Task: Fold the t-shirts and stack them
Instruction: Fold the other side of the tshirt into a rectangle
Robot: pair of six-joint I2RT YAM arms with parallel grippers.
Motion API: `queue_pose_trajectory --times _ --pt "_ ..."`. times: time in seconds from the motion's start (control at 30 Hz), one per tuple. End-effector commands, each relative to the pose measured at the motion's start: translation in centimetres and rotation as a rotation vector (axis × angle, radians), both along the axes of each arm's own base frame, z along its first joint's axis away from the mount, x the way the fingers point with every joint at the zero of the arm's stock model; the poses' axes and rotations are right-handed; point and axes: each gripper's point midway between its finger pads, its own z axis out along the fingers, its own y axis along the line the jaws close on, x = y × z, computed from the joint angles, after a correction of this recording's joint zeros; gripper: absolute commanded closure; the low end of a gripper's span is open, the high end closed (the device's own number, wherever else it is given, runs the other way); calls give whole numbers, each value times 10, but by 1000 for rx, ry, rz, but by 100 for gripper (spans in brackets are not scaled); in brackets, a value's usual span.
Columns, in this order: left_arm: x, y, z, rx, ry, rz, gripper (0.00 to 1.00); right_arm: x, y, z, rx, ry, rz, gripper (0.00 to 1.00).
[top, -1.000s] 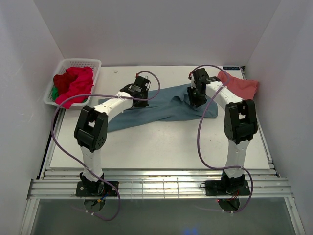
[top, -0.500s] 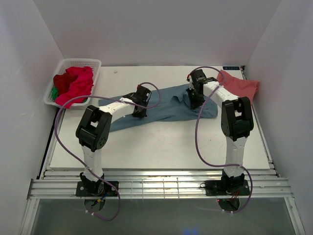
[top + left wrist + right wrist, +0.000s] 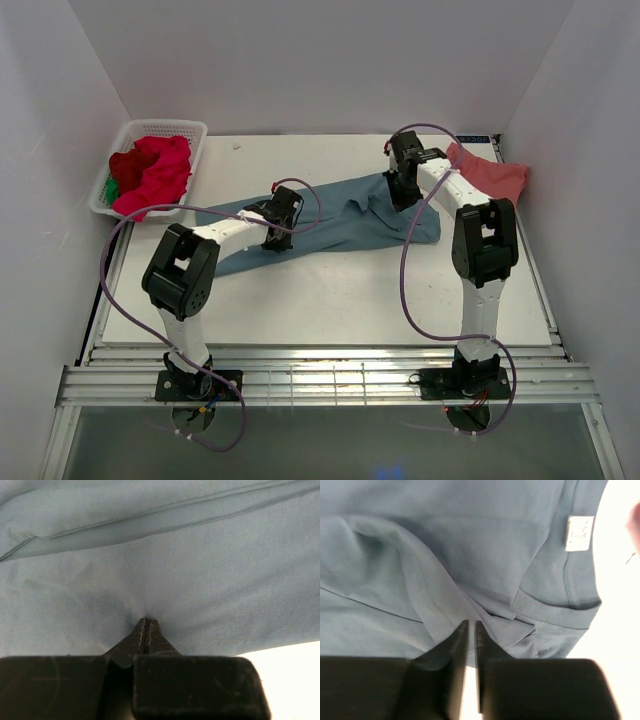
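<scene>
Since the earlier frame the left tool [image 3: 281, 215] has slid toward the near left and the right tool [image 3: 400, 184] has drawn a little farther back, and the teal t-shirt [image 3: 340, 215] between them lies in a longer, flatter band. It lies across the middle of the surface [image 3: 330, 300], its long axis running left to right with the right end tilted toward the back. The left tool [image 3: 146, 620] is pressed fully closed on a pinch of the cloth, which puckers at its tips, left of the shirt's middle. The right tool [image 3: 470, 622] shows only a thin slit between its fingers, with no fabric between them, so it holds nothing. The neck label [image 3: 580, 532] sits just beside that tool, so the collar probably points to the right and back, with the hem toward the left. The coming move likely turns on this: most of the shirt lies between the two tools along one line, so pulling apart along that axis would spread it once both have a hold. The salmon t-shirt [image 3: 495, 175] lies just right of the right arm, and the red t-shirts [image 3: 155, 170] sit in the basket [image 3: 200, 140], well apart at the far left.
</scene>
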Motion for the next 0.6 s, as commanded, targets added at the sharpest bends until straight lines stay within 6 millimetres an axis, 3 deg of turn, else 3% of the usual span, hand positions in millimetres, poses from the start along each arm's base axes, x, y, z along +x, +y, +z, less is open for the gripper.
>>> queue_pose_trajectory --times 0.0,0.2,0.33,0.57 --pt "-11 12 -4 35 32 21 100 4 3 25 2 -27 16 77" --pt "-2 6 -1 23 17 15 100 -24 13 26 28 3 87 62" --pt "1 3 0 18 15 12 100 -49 14 6 24 66 94 61" --pt "2 2 -2 16 18 12 100 -56 22 3 38 71 114 61"
